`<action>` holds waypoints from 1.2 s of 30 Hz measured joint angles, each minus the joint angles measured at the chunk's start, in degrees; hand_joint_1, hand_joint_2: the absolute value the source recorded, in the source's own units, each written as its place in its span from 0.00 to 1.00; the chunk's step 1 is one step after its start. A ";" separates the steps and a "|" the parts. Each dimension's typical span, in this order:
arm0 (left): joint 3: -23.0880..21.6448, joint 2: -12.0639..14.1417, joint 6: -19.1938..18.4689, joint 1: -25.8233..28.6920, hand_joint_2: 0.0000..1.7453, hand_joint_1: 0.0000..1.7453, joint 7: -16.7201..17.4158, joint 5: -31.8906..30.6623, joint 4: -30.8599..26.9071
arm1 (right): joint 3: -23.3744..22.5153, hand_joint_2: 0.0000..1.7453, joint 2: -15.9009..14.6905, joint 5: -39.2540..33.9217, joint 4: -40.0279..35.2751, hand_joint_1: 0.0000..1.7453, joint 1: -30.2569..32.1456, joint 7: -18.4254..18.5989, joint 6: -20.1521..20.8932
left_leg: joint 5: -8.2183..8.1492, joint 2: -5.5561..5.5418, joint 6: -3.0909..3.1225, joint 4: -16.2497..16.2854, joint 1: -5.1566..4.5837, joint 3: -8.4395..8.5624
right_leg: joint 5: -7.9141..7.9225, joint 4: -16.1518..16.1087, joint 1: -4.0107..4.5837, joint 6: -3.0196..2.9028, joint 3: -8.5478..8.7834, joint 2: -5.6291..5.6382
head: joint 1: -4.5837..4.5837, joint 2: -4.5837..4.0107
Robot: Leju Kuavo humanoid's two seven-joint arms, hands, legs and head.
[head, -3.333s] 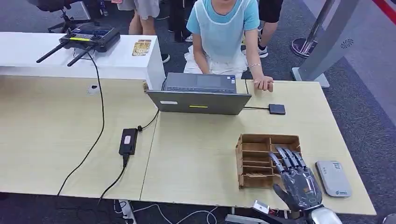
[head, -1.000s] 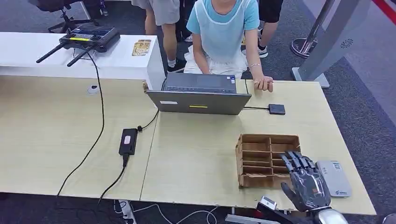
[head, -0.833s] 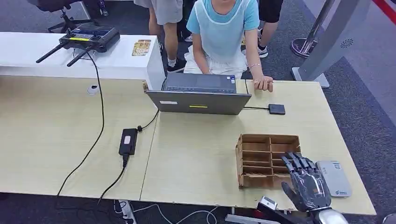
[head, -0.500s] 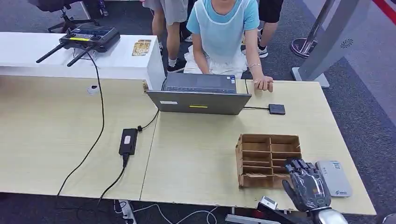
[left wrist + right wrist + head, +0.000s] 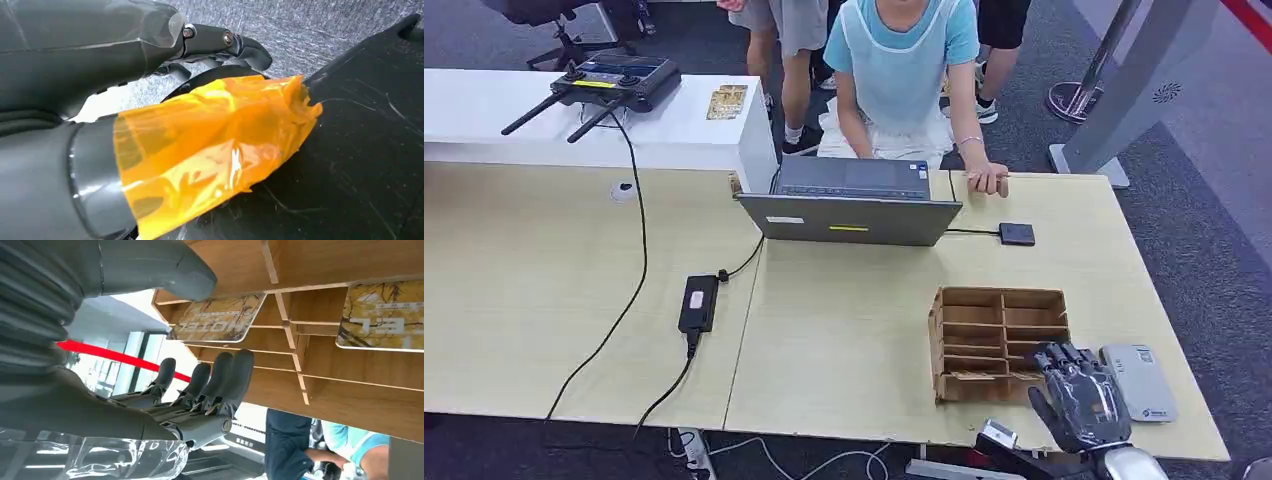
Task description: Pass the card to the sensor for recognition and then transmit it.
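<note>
Fingers [image 5: 227, 377] on my right hand [image 5: 1079, 398] are spread a little apart and hold nothing. From the head view I see this dark grey hand at the near right corner of the brown wooden slotted card rack [image 5: 997, 342], with its fingertips over the rack's nearest slots. In the right wrist view the fingers point at the rack's thin wooden shelves [image 5: 320, 335], and I cannot tell if they touch the wood.

Two yellow-brown patterned cards [image 5: 216, 323] with white letters lie in the rack's slots; the second card [image 5: 382, 315] sits in the next slot over. Just to the right of the rack, the flat light grey card sensor [image 5: 1138, 381] lies on the pale wooden table [image 5: 844, 330], close beside my right hand.

Well behind the rack stands the open grey laptop [image 5: 854, 205], and a small black square pad [image 5: 1017, 234] lies behind the rack too. A person in a light blue top [image 5: 902, 60] sits behind the laptop, with one hand [image 5: 989, 179] on the table edge.

My left hand [image 5: 150, 60] is in the left wrist view, with orange film on one part [image 5: 210, 150]. I cannot tell how its fingers lie.
</note>
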 joint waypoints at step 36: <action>-0.68 -0.44 -0.24 -0.12 0.00 0.00 -0.15 -1.70 0.00 | 0.00 1.00 1.57 1.11 1.66 0.87 -1.19 -0.33 -1.16 | 0.00 0.00 0.00 0.00 0.00 0.00 | 0.00 0.00 0.00 0.00 0.00 0.00 | 0.00 0.02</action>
